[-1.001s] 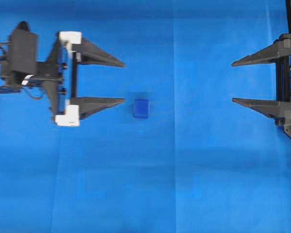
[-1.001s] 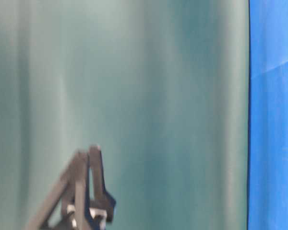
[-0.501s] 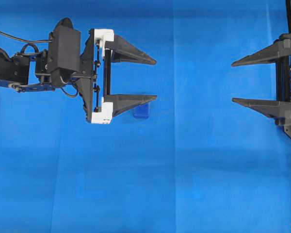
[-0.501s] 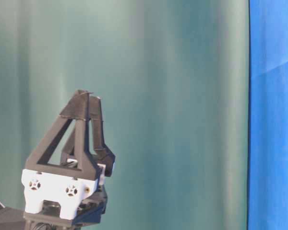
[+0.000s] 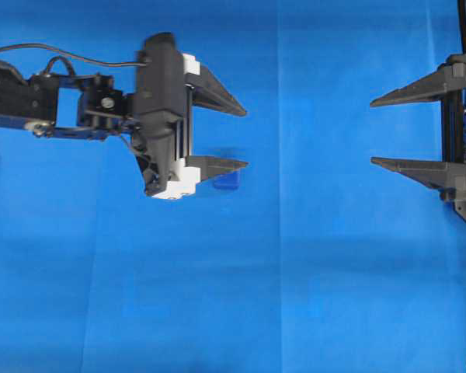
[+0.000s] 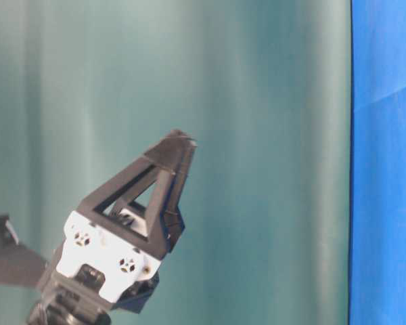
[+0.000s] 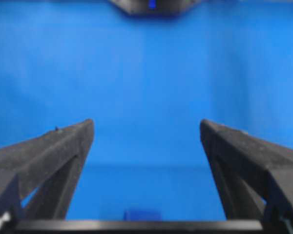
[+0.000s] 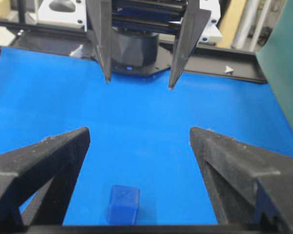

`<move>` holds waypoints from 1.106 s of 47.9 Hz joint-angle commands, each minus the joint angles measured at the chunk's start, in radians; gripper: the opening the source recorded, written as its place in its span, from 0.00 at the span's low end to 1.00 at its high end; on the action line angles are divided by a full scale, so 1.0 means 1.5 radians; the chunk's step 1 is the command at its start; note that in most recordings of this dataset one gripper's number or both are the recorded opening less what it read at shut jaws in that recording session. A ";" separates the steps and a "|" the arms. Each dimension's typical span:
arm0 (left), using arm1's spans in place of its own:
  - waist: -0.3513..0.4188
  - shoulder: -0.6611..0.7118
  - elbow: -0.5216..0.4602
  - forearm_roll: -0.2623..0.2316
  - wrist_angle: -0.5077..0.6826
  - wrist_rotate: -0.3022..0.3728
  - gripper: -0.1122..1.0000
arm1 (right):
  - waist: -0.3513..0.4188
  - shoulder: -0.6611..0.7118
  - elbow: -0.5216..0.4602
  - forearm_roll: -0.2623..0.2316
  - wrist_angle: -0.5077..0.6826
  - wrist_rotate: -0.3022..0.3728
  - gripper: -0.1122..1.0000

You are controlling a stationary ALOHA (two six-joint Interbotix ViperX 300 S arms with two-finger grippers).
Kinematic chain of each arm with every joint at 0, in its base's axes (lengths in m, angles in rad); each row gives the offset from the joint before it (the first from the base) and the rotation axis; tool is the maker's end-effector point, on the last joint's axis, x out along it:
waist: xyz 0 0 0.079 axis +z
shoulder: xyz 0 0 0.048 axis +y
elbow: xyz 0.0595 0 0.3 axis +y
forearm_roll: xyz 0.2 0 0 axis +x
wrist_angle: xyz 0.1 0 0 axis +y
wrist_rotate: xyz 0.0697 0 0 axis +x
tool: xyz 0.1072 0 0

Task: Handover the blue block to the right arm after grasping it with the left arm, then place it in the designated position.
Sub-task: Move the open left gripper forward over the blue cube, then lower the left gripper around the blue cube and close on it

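Observation:
The blue block lies on the blue cloth, its upper edge hidden in the overhead view by the lower finger of my left gripper. That gripper is open, hovers above the cloth and tilts downward, its white finger-base blocks showing. In the left wrist view the block sits low between the spread fingers of the left gripper. My right gripper stands open at the far right, well apart from the block. Its wrist view shows the block on the cloth and the left gripper hanging beyond. The table-level view shows only the left gripper.
The blue cloth covers the table. A green backdrop fills the table-level view. The left arm's dark base and a black frame rail stand at the far end. The right arm's base sits opposite.
The left gripper has travelled right from the table's left side to over the blue block, then pitched its fingers downward. The block and the right arm have not moved.

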 commanded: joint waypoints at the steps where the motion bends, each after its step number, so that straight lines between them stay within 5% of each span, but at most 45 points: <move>1: 0.001 0.005 -0.052 0.001 0.076 0.001 0.93 | -0.001 0.003 -0.018 0.002 0.002 0.001 0.97; 23: 0.005 0.119 -0.264 0.006 0.476 0.017 0.93 | -0.001 0.004 -0.018 0.002 0.022 0.001 0.97; 34: 0.005 0.141 -0.307 0.006 0.507 0.051 0.93 | -0.001 0.007 -0.018 0.002 0.022 0.001 0.97; 53: 0.005 0.141 -0.303 0.006 0.505 0.048 0.93 | -0.001 0.009 -0.018 0.002 0.024 0.001 0.97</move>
